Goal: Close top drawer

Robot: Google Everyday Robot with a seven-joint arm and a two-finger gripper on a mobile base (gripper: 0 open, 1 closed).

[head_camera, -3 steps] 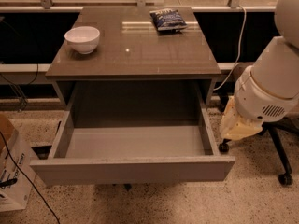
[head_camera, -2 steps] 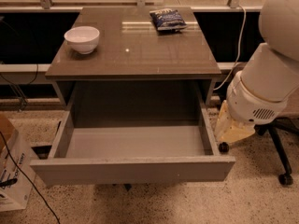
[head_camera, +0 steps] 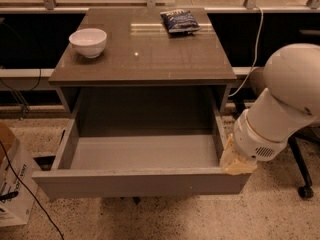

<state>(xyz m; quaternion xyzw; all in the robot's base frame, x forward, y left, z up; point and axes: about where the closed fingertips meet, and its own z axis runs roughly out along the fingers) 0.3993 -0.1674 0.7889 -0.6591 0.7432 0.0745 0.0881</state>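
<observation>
Camera view looks down on a grey-brown cabinet whose top drawer (head_camera: 135, 184) is pulled far out toward the viewer. Its pale grey inside is bare, and its flat, handle-less front panel sits well clear of the cabinet body. The task is therefore not yet done, and the whole travel is left to cover. The robot's white arm (head_camera: 280, 109) comes in from the right and slants down, so that the gripper (head_camera: 236, 160), a pale tan part at its end, sits right against the drawer's right front corner, touching or almost touching the top edge. That spot makes sense for a front with no handle, since there is nothing to grasp. A push on the panel or its corner, straight back toward the cabinet, is the likely way to shut it. Whether the gripper is open or closed cannot be told, and it seems to hold nothing. Working from one corner could skew the drawer on its runners, so a contact nearer the middle of the front may serve better. On the counter (head_camera: 145, 59) a white bowl (head_camera: 88, 42) stands near the left rear and a dark snack bag (head_camera: 179, 20) lies at the back, both well away from the drawer's path. A cardboard box (head_camera: 12, 184) sits on the floor just left of the drawer front, beside the panel and not behind it.
</observation>
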